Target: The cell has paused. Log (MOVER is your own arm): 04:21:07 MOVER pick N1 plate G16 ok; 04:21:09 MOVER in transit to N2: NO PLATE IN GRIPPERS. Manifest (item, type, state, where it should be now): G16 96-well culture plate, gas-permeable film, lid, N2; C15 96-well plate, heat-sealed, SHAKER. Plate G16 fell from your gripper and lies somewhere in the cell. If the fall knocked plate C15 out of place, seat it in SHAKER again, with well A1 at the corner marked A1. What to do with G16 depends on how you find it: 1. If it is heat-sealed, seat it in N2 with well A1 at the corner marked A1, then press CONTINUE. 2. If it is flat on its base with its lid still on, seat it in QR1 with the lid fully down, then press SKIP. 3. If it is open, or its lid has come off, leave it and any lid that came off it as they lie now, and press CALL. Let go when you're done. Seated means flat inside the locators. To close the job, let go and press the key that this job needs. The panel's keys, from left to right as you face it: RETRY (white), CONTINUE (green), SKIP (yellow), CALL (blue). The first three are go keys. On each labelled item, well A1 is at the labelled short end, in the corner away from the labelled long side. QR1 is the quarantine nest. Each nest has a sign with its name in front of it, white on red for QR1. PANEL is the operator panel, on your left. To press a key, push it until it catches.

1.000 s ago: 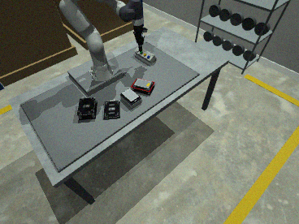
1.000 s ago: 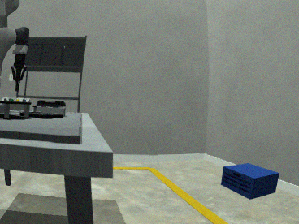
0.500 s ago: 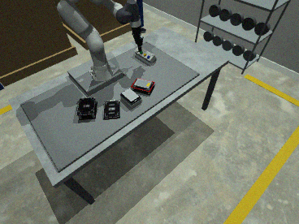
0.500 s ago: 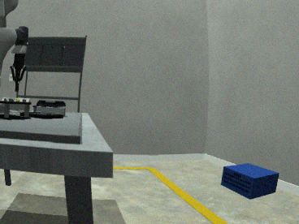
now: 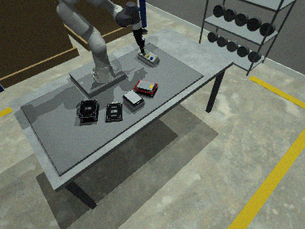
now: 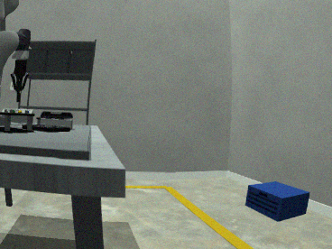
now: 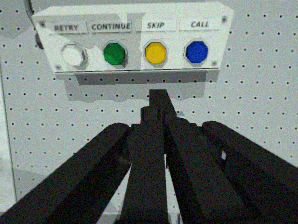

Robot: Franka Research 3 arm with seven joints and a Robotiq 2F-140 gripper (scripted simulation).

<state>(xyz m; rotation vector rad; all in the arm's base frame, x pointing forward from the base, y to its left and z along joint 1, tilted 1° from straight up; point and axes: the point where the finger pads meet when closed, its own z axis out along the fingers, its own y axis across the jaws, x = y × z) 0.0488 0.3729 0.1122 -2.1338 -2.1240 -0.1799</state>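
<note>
The operator panel (image 5: pixel 148 58) sits at the far side of the table. The wrist view shows its keys: RETRY white (image 7: pixel 73 55), CONTINUE green (image 7: pixel 114 53), SKIP yellow (image 7: pixel 155 53), CALL blue (image 7: pixel 196 51). My gripper (image 7: pixel 157 103) is shut and empty. It points down just in front of the panel, its tip in line with the yellow key and apart from it. It also shows in the top view (image 5: pixel 142 51). A plate with a pale top (image 5: pixel 146 86) lies in the red-edged nest. Another pale plate (image 5: pixel 133 99) sits on a dark base beside it.
Two dark nests (image 5: pixel 113 111) (image 5: pixel 89 109) stand toward the near left of the table. The arm's base plate (image 5: pixel 97 79) is behind them. A shelf rack with dark rolls (image 5: pixel 244 29) stands off the table's far right. A blue crate (image 6: pixel 277 199) lies on the floor.
</note>
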